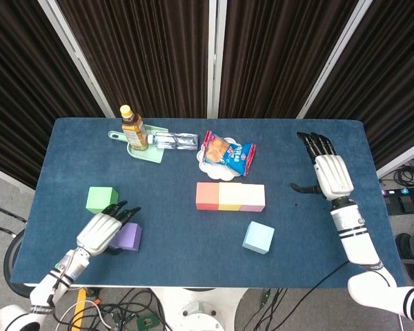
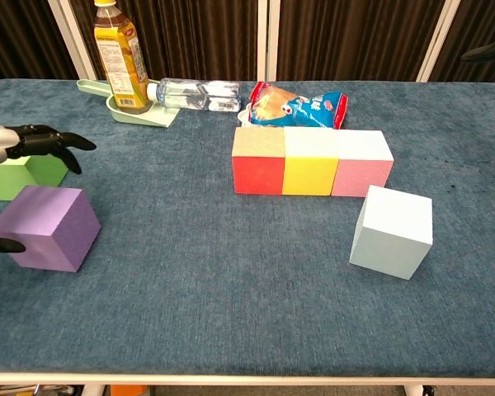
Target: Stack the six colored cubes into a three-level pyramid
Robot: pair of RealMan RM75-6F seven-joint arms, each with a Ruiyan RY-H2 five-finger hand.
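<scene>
While the left hand (image 1: 100,231) hangs over the near-left part of the table (image 1: 172,258), its dark fingers (image 2: 45,142) are spread apart above the purple cube (image 2: 48,227), and from the chest view nothing is gripped; whether the thumb low at the frame's edge touches the cube's left face I cannot tell. Just beyond the purple cube, on the far-left side of it, sits the green cube (image 1: 101,199), partly covered by the fingers in the chest view. The right hand (image 1: 328,174) floats over the right side of the table with fingers straight and parted, thumb out to the left, holding nothing.

Toward the middle lies a row of three cubes touching side by side: red cube (image 2: 259,162) on the left, yellow cube (image 2: 310,162) in the centre, pink cube (image 2: 364,162) on the right. Near the row's right end, closer in, the light blue cube (image 2: 393,231) stands alone, turned slightly.

At the far side a snack bag (image 1: 228,154) lies on a white plate. Left of it a clear bottle (image 1: 173,141) lies on its side, and a tea bottle (image 1: 132,128) stands upright on a pale green tray (image 1: 146,154).
</scene>
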